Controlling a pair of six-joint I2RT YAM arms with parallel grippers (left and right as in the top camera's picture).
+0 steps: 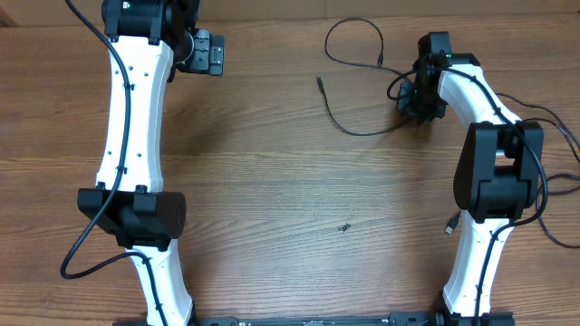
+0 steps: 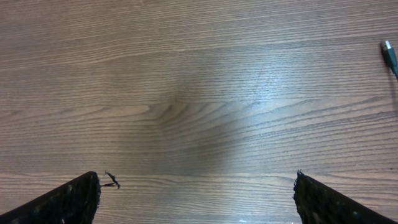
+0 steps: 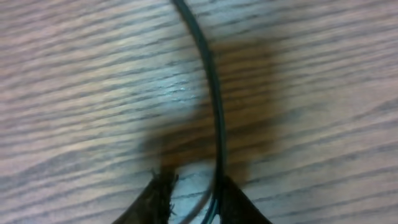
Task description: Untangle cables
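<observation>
Far right on the tabletop (image 1: pixel 272 181), the right gripper (image 3: pixel 196 194) straddles one strand of the cables (image 3: pixel 216 106). Its jaws are nearly together around the cord, though a firm pinch cannot be told. The cables lie loose there in a loop and a long curve, seemingly ready for drawing apart. The left gripper (image 2: pixel 196 202) hangs spread wide and empty over bare wood, a silver-tipped plug (image 2: pixel 388 55) well off to one side. Only the right arm's thick leads (image 1: pixel 557 127) crowd the work.

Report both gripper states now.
Left gripper: open, empty.
Right gripper: jaws narrow with a cable between them; grip cannot be told.
</observation>
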